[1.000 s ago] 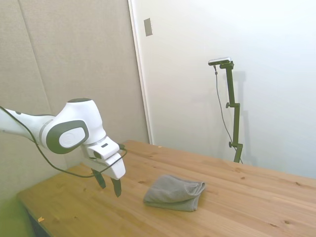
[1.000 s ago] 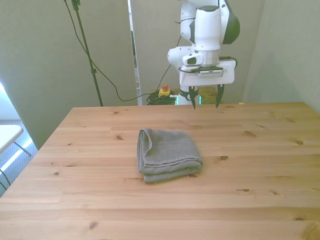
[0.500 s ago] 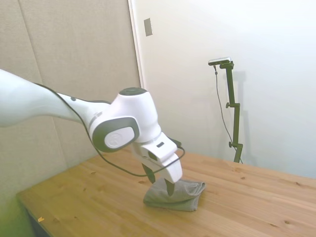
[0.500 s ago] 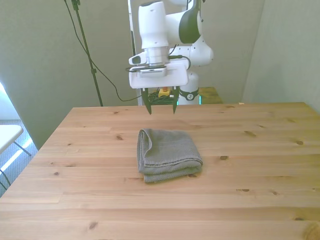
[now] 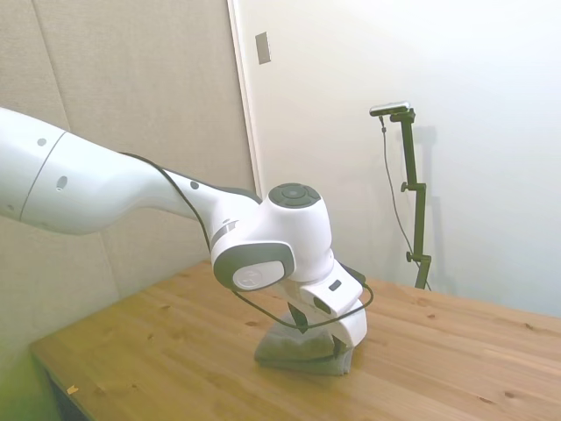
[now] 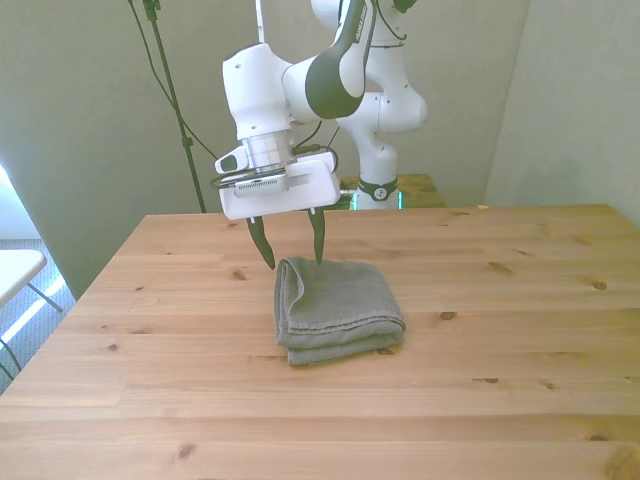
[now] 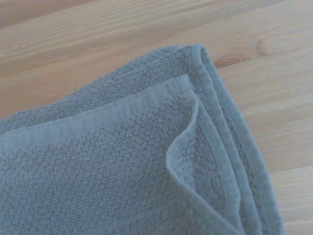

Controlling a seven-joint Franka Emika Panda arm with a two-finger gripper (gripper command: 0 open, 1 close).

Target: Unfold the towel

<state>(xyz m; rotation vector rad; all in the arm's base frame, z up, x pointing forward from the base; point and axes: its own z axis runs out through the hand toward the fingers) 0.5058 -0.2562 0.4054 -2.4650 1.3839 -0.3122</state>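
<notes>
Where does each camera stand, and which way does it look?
Side view: off one side of the table, looking across it; the arm enters from the picture's left, over the towel.
Front view: across the table, facing the robot; arm and open gripper show.
Wrist view: close above the towel's layered corner; no robot parts show.
All three views show the towel.

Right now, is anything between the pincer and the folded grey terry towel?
Nothing. In the front view the open pincer hangs just over the folded grey terry towel's far corner on the front view's left, with only air between; the fingertips reach about its edge.
</notes>
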